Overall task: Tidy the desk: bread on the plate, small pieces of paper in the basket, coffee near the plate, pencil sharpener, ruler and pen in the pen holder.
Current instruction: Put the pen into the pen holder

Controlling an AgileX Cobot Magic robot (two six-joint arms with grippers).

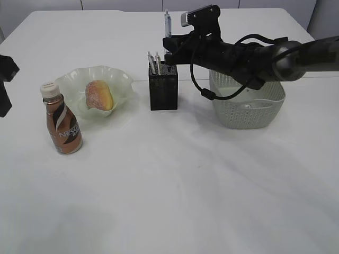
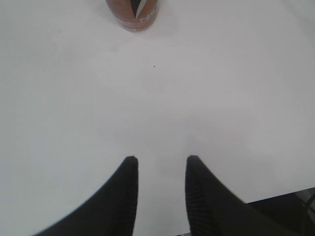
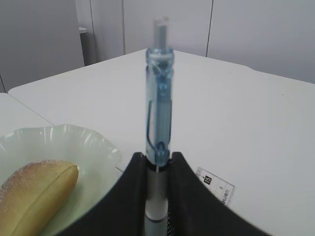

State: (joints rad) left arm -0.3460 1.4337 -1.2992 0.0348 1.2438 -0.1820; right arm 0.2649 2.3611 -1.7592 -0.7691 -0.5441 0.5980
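Note:
My right gripper (image 1: 169, 41) is shut on a clear blue pen (image 1: 167, 24) and holds it upright right above the black mesh pen holder (image 1: 163, 87). In the right wrist view the pen (image 3: 158, 118) stands between the jaws (image 3: 157, 162), with a clear ruler end (image 3: 216, 187) beside it. Two pens (image 1: 154, 62) stand in the holder. The bread (image 1: 99, 95) lies on the pale green wavy plate (image 1: 119, 79). The brown coffee bottle (image 1: 62, 120) stands just left of the plate. My left gripper (image 2: 160, 164) is open and empty over bare table, the bottle's base (image 2: 132, 14) ahead of it.
A pale green plastic basket (image 1: 249, 106) stands right of the pen holder, under my right arm; something white lies in it. The left arm (image 1: 5, 84) is at the table's left edge. The white table (image 1: 185, 185) fills the foreground.

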